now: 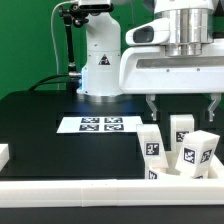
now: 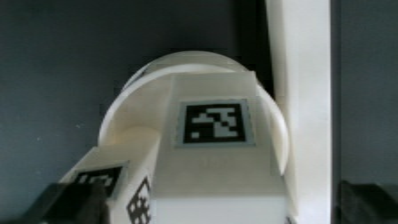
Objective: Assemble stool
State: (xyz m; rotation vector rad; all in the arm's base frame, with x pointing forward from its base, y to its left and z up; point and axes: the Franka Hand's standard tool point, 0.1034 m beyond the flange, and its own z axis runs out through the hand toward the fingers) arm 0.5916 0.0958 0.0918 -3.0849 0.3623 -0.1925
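Note:
The stool's white parts stand clustered at the exterior view's right front. Three short block legs carry black-and-white tags: one at the left [image 1: 150, 141], one behind [image 1: 182, 129] and one in front [image 1: 198, 151]. The round seat [image 2: 178, 72] shows in the wrist view as a curved white disc edge behind a tagged leg [image 2: 217, 125]. My gripper [image 1: 181, 110] hangs just above the legs with its fingers [image 1: 150, 106] spread wide, over the rear leg. It is open and grips nothing. In the wrist view the leg fills the space between the jaws.
The marker board [image 1: 98, 124] lies on the black table ahead of the robot base [image 1: 98, 60]. A long white border rail [image 1: 90, 190] runs along the front, and a rail [image 2: 302, 70] shows beside the seat. A small white block [image 1: 3, 153] sits at the exterior view's left.

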